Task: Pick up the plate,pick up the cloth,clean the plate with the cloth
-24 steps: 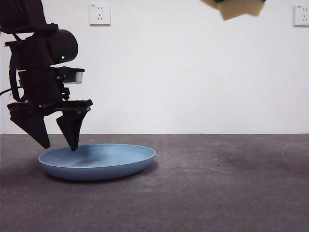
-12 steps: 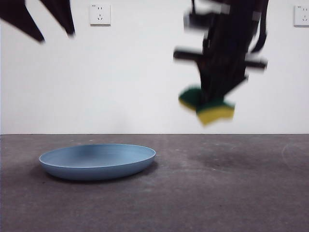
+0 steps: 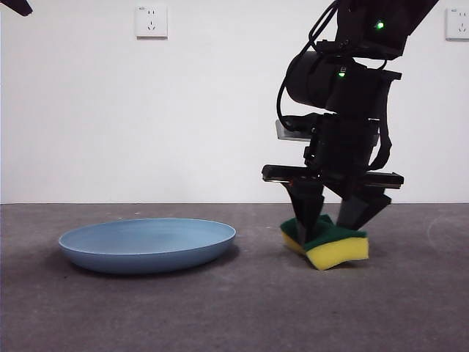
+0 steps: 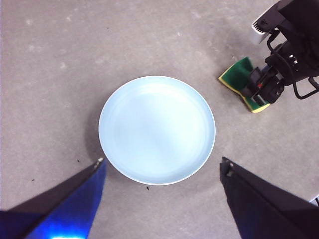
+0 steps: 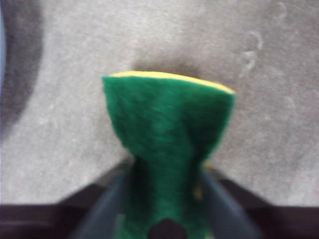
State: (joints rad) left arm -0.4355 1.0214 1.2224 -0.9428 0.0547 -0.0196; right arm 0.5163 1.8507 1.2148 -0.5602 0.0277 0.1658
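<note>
The right arm reaches down steeply from 1 o'clock in the front view, wrist near vertical, and its right gripper [image 3: 333,220] has its jaws pinched on the sponge. The plate [image 3: 146,246] lies flat on the grey table [image 3: 234,315], at about 9 o'clock from that gripper and apart from it. The left gripper [image 4: 162,172] hangs high above the plate, jaws spread wide and holding nothing. The sponge [image 3: 327,246], green face up and squeezed narrow at the grip, touches the table.
</note>
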